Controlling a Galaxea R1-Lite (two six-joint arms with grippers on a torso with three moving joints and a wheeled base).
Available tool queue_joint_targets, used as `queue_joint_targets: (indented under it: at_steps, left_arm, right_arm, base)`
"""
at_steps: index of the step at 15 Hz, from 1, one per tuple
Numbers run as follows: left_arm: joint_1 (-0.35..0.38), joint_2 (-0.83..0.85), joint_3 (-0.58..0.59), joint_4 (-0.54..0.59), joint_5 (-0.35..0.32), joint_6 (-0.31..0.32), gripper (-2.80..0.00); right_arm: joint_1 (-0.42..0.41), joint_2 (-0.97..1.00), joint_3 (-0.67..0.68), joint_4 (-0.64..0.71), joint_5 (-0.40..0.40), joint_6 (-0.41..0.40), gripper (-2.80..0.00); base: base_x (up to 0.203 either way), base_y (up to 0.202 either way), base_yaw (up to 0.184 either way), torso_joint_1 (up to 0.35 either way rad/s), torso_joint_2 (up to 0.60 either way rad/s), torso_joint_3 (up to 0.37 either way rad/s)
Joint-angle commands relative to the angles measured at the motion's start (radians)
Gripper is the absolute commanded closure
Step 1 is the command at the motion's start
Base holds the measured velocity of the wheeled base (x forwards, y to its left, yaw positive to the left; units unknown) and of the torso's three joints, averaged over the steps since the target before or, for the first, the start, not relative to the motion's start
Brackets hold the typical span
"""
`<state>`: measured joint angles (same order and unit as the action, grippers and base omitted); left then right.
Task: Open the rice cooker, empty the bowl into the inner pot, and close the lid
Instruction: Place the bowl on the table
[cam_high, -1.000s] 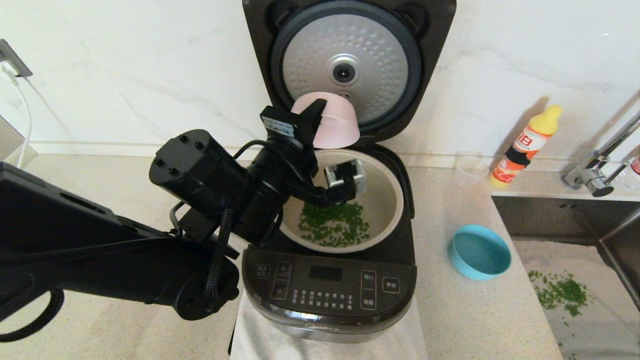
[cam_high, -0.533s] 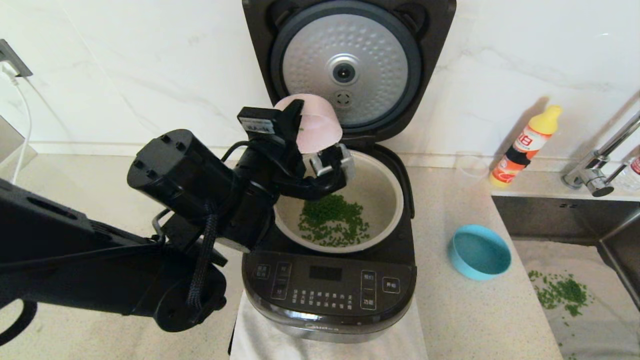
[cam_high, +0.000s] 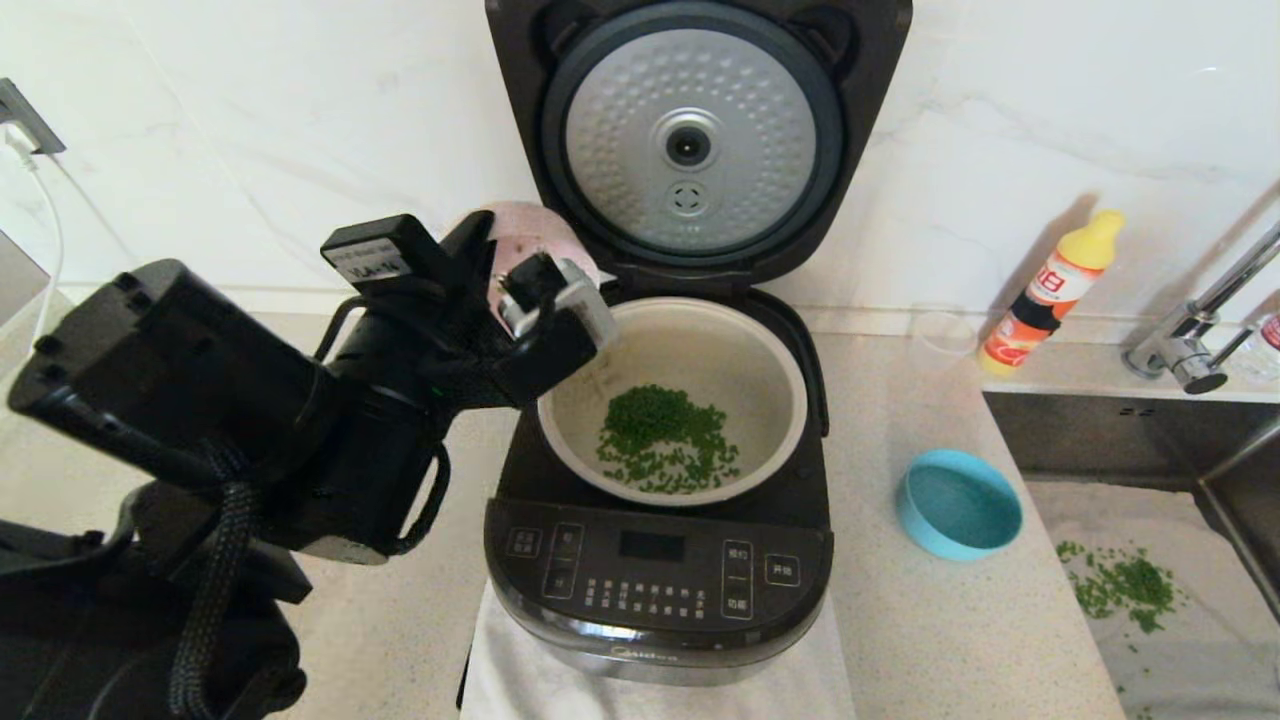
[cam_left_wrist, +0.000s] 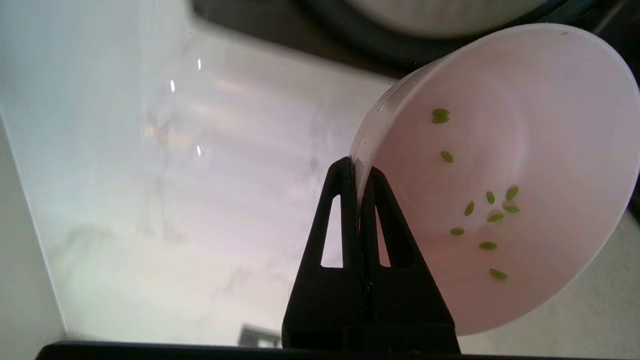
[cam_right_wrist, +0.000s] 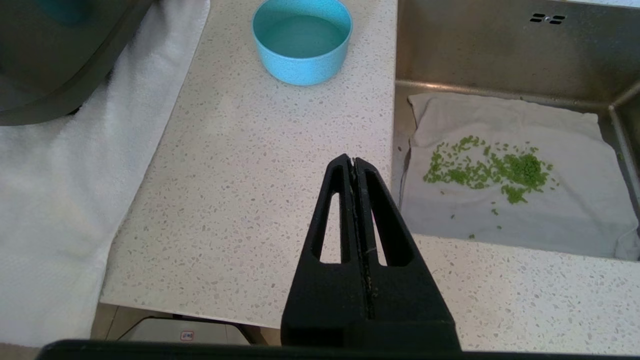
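Observation:
The black rice cooker (cam_high: 655, 580) stands in the middle with its lid (cam_high: 690, 140) raised upright, dimpled silver underside facing me. A heap of green bits (cam_high: 665, 440) lies in the pale inner pot (cam_high: 720, 340). My left gripper (cam_high: 485, 250) hovers by the pot's back-left rim, shut on the rim of a tipped pink bowl (cam_high: 530, 225). In the left wrist view the gripper (cam_left_wrist: 356, 167) pinches the bowl (cam_left_wrist: 500, 175), and only a few green bits cling inside it. My right gripper (cam_right_wrist: 352, 161) is shut and empty over the counter beside the sink edge.
An empty blue bowl (cam_high: 960, 505) sits right of the cooker. The sink (cam_high: 1090, 425) at far right holds a cloth strewn with green bits (cam_high: 1120, 585). A yellow bottle (cam_high: 1050, 295), a clear cup (cam_high: 945, 330) and a tap (cam_high: 1190, 350) stand behind. A white towel (cam_high: 520, 680) lies under the cooker.
My left arm has drawn back to the left, carrying the pink bowl from above the pot to beside its back-left rim. The green heap in the pot is now uncovered.

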<state>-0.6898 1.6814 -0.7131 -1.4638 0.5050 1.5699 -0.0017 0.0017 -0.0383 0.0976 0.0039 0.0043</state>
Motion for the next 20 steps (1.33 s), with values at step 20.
queue_joint_targets:
  at_steps: [20]
  left_arm:
    - [0.516, -0.214, -0.051, 1.070, -0.043, -1.331, 0.00]
  right_arm:
    - [0.000, 0.000, 0.000, 0.001, 0.001, 0.000, 0.00]
  base:
    - [0.000, 0.000, 0.000, 0.000, 0.00, 0.000]
